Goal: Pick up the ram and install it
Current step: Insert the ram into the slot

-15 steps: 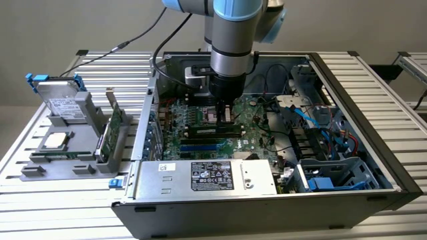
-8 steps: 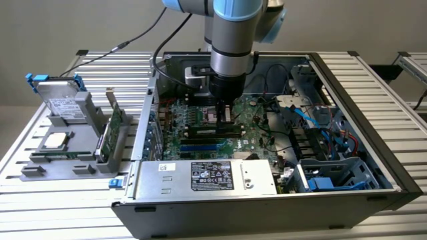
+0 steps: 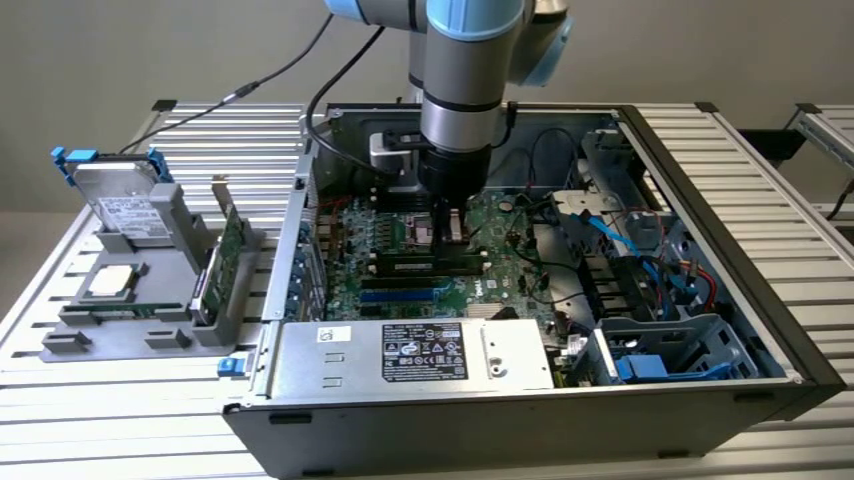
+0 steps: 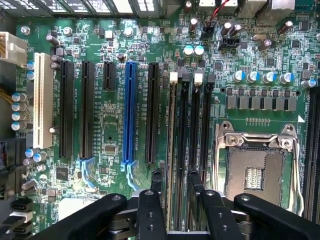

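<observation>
The ram stands edge-on in one of the motherboard's black memory slots, a thin green-gold strip next to the empty CPU socket. My gripper hangs right over it, open. One black finger is on each side of the stick, with a small gap to it. In the exterior view the gripper reaches straight down into the open computer case, and its tips are low over the motherboard.
Blue and black expansion slots run beside the memory slots. A power supply and drive cage with cables crowd the case. On the exterior view's left, a grey holder carries a drive with blue tabs and a bracketed green card.
</observation>
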Controlling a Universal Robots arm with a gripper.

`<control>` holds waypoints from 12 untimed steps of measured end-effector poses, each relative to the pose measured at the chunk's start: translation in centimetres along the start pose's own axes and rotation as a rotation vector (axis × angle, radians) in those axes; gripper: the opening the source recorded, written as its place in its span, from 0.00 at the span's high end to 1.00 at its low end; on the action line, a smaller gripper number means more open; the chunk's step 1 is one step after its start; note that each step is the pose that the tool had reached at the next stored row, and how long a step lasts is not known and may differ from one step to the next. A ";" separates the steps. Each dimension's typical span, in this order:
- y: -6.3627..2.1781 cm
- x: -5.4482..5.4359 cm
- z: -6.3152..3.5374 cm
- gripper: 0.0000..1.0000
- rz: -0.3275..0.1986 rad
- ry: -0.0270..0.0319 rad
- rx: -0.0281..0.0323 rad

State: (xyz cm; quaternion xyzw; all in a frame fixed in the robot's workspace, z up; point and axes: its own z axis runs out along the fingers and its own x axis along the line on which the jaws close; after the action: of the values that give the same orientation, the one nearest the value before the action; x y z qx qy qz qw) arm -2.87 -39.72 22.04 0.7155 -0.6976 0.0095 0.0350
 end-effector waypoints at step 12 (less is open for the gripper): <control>0.09 0.1 -2.01 0.87 0.002 -0.0003 -0.0012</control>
State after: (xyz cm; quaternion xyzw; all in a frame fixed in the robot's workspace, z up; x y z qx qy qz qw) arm -2.89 -39.72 24.06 0.7149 -0.6983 0.0090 0.0353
